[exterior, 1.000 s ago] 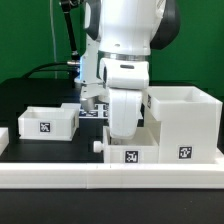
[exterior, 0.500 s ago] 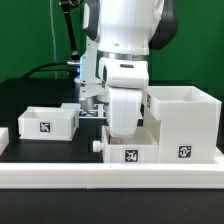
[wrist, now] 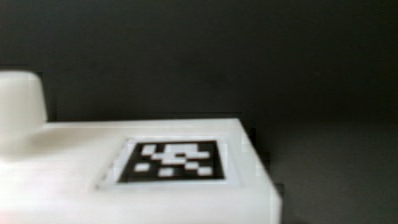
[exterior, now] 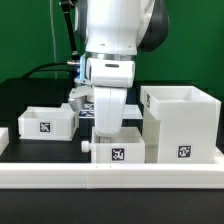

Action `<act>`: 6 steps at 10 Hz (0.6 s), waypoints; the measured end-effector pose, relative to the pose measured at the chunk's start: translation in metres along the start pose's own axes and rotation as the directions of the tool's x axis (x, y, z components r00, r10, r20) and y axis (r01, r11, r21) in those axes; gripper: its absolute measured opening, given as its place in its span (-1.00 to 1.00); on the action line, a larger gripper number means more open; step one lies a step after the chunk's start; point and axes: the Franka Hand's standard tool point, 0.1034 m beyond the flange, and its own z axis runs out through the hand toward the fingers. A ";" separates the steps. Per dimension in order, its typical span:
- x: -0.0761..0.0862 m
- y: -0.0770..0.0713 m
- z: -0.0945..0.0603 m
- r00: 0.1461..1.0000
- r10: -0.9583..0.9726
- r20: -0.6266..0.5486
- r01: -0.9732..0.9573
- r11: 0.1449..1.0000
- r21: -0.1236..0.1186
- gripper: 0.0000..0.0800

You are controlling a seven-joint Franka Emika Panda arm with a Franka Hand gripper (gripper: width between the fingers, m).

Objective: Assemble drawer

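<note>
Arm and middle tray [exterior: 118, 148] have shifted together toward the exterior view's left since the earlier frame. The tray stands on the desk [exterior: 20, 95], behind the rail [exterior: 110, 178] and just beside the housing [exterior: 182, 125]. The end effector [exterior: 108, 127] reaches down inside the tray, near its left end. Its fingers are hidden, so opening and hold cannot be determined. The second tray [exterior: 45, 122] stands well apart, further left. The wrist view is blurred.

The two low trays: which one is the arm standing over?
The tray beside the tall housing, knob pointing to the exterior view's left; the other tray sits apart, farther left.
</note>
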 end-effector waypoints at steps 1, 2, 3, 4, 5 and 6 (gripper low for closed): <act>0.001 0.000 0.000 1.000 -0.008 0.001 0.008 1.000 0.000 -0.89; 0.006 0.000 0.000 1.000 -0.029 0.004 0.029 1.000 0.000 -0.89; 0.008 -0.001 0.000 0.999 -0.039 0.005 0.039 0.999 0.003 -0.89; 0.006 -0.001 0.000 0.999 -0.036 0.009 0.036 0.999 0.015 -0.89; 0.006 -0.001 0.000 0.999 -0.036 0.009 0.036 0.999 0.015 -0.89; 0.006 -0.001 0.000 0.999 -0.035 0.009 0.035 0.999 0.015 -0.89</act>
